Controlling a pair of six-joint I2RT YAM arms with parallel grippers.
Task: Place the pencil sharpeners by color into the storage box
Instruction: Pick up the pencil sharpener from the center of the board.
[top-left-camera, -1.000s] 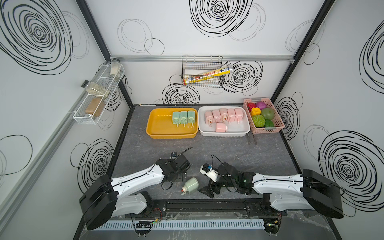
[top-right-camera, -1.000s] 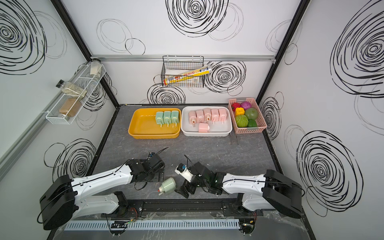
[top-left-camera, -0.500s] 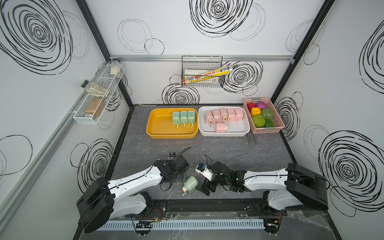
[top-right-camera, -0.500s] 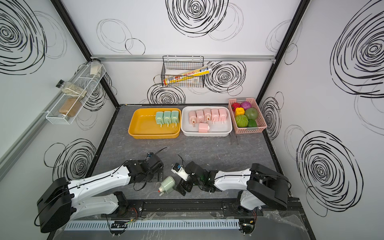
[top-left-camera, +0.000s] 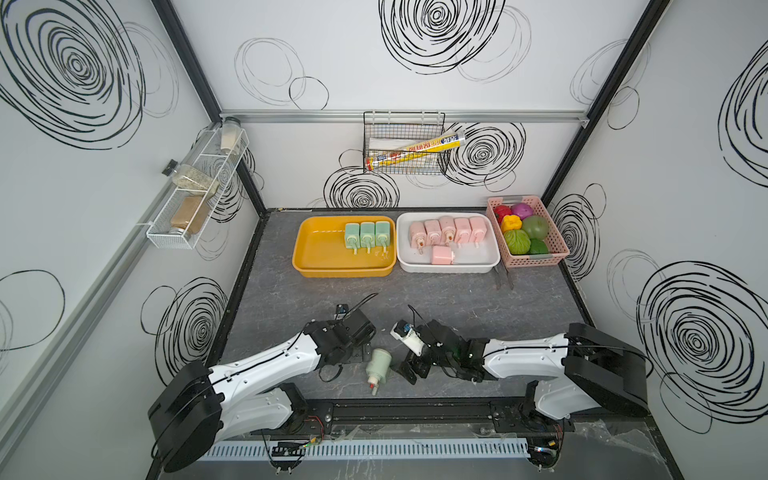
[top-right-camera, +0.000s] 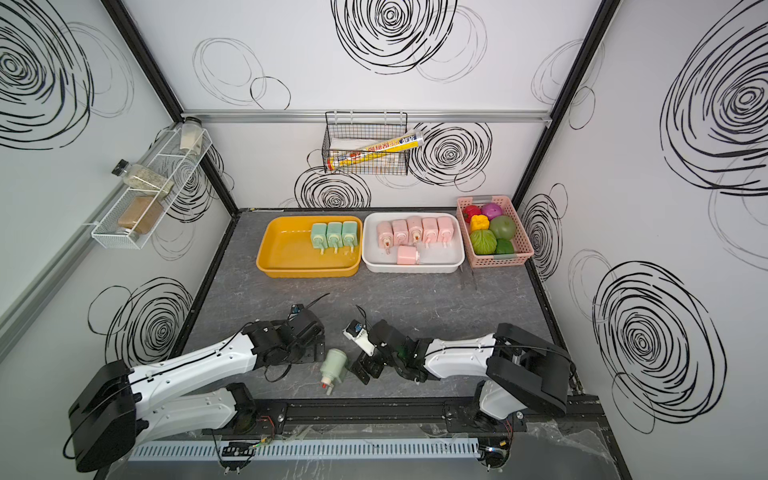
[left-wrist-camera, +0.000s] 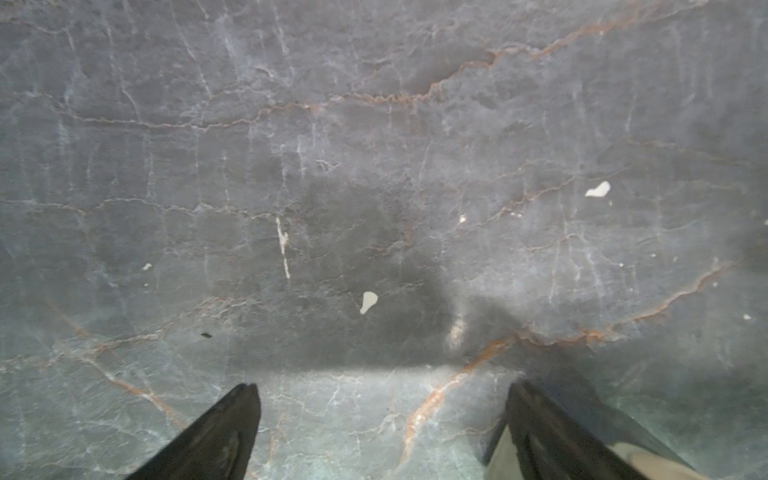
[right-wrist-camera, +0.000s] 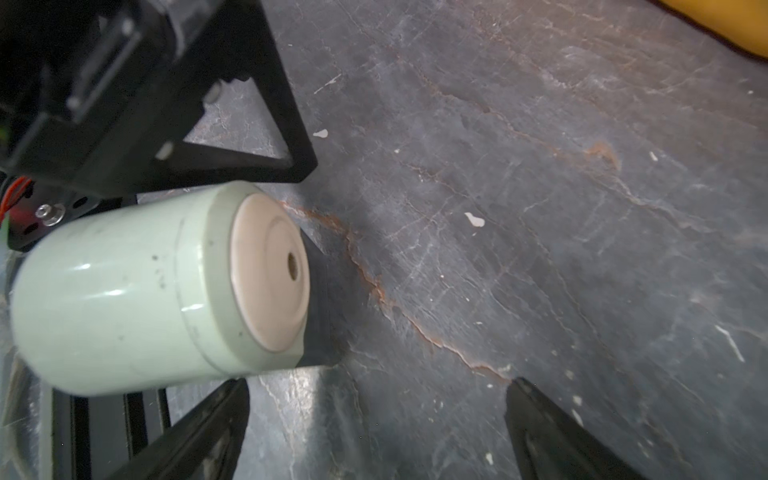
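Right wrist view: right gripper (right-wrist-camera: 380, 384) fingers spread wide, nothing between them, bare grey table (right-wrist-camera: 540, 208) under the gap. Loose green sharpener (right-wrist-camera: 145, 291) lies on its side just outside one finger (right-wrist-camera: 199, 432), not gripped. Left gripper (left-wrist-camera: 382, 386) is also wide apart and empty, low over the table. In a top view the loose green sharpener sits between the two grippers near the front edge, stub pointing frontward. At the back: three green sharpeners (top-left-camera: 367, 235) in yellow tray (top-left-camera: 343, 272), six pink sharpeners (top-left-camera: 446, 230) in white tray (top-left-camera: 446, 268), pink basket (top-left-camera: 536, 261) beside it.
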